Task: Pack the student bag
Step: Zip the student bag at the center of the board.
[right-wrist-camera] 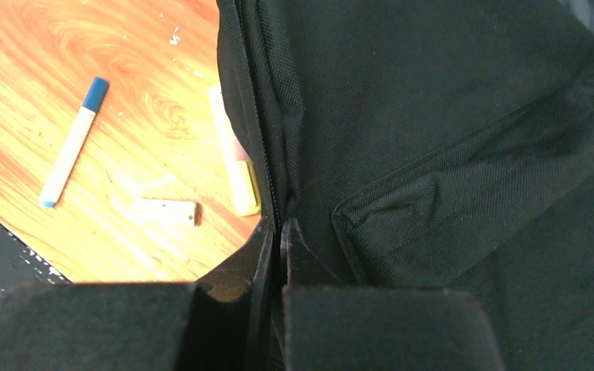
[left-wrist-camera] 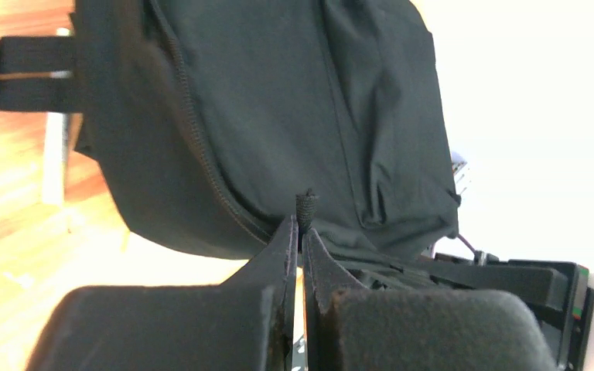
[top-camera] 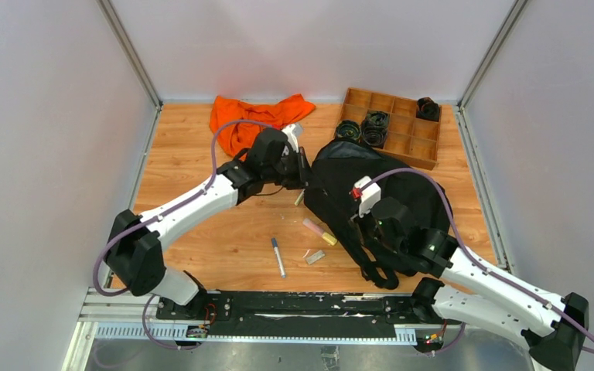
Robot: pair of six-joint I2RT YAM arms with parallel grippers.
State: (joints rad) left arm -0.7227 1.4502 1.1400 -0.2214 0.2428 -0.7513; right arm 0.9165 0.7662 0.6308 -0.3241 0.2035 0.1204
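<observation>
Closest to us in the wrist shots are the grippers, so we'll start there. Our left gripper (left-wrist-camera: 298,228) has its jaws squeezed together on a little black zipper pull (left-wrist-camera: 306,202) that pokes up between the tips, at the bag's far-left corner. Our right gripper (right-wrist-camera: 278,230) is clamped as well, pinching the bag's fabric right on the zipper line along its near-left edge.

Now big to small. From the top camera we see the wooden table (top-camera: 201,154) with the student bag (top-camera: 390,174) lying flat on it, right of centre, between the two wrists. It's a black fabric lump with straps trailing toward the arm bases.

Behind it, an orange cloth (top-camera: 255,116) is crumpled at the back edge. A wooden compartment tray (top-camera: 404,158) sits in the back-right corner with black coils (top-camera: 375,124) in a couple of its cells.

On bare wood left of the bag:
- a blue-capped marker (top-camera: 278,256)
- a pink and yellow highlighter (top-camera: 319,231), just beside the bag's edge
- a pale stub (top-camera: 315,257) between the two, though we can't tell what it is
</observation>
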